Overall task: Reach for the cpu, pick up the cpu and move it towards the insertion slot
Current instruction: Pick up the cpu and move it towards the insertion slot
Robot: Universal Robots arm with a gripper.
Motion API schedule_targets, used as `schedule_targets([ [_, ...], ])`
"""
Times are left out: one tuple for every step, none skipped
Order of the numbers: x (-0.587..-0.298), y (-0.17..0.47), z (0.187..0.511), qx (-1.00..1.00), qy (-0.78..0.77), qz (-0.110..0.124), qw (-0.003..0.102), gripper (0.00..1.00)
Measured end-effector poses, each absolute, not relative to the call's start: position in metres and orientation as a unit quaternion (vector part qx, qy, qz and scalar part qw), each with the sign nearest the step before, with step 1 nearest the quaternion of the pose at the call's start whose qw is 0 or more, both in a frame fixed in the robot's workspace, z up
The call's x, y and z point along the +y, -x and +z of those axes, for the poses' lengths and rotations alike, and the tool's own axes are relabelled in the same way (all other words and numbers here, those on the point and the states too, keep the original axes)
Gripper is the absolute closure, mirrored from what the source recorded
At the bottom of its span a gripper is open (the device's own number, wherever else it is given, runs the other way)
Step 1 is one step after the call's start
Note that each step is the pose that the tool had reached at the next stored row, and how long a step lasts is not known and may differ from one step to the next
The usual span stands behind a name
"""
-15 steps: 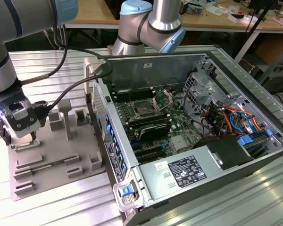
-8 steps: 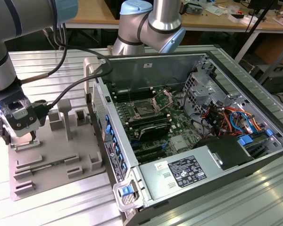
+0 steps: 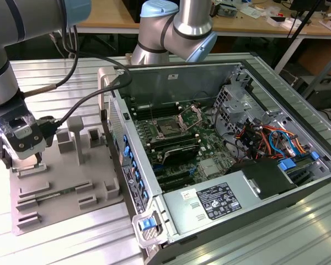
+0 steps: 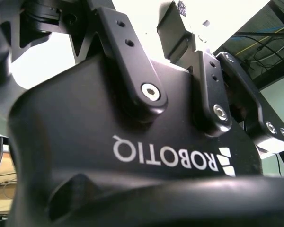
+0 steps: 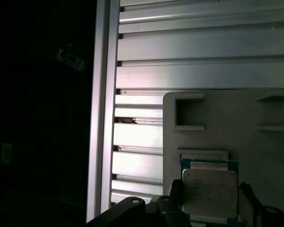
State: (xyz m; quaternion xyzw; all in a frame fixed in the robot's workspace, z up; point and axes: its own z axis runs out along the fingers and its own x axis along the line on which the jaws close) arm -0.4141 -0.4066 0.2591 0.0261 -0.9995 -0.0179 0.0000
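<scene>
The slatted metal table (image 3: 55, 83) took up most of the room, and the grey tray (image 3: 71, 182) lay flat on it. I take the tray as my mark. Just beside the tray, on the exterior view's right, stood the open case (image 3: 182, 74) with its side off and the green board showing inside. The arm (image 3: 182, 27) bent over from the exterior view's top left and came down over the tray's end farthest from the case.

Over that end hung the gripper (image 5: 210, 187), low above the tray (a small blue light glowed on its body). In the first wrist view its dark fingers (image 5: 176, 198) were spread, one on each side of the chip, close to its edges. A thin strip of tray showed between the chip and one finger. I could not tell whether the other one touched.

The slot (image 3: 170, 130) sat inside the case, well apart from the tray, its metal frame hinged up.

The cpu (image 5: 209, 194) lay flat in a recess of the tray, near the tray's edge, silvery top up, between the fingers.
</scene>
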Motion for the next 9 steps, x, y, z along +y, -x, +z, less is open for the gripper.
schedule_targets([
  [-0.4065,0.4141,0.2594,-0.999,-0.026,-0.018,0.0,0.46],
  [-0.4065,0.4141,0.2598,-0.999,-0.026,-0.018,0.0,0.46],
  [-0.4066,0.4141,0.2607,-0.999,-0.026,-0.019,0.0,0.46],
  [-0.4065,0.4141,0.2612,-0.999,-0.026,-0.019,0.0,0.46],
  [-0.4066,0.4141,0.2617,-0.999,-0.026,-0.019,0.0,0.46],
  [-0.4066,0.4141,0.2627,-0.999,-0.026,-0.02,0.0,0.46],
  [-0.4066,0.4141,0.2633,-0.999,-0.026,-0.02,0.0,0.46],
  [-0.4065,0.4141,0.2638,-0.999,-0.026,-0.02,0.0,0.46],
  [-0.4065,0.4141,0.2643,-0.999,-0.026,-0.02,0.0,0.46],
])
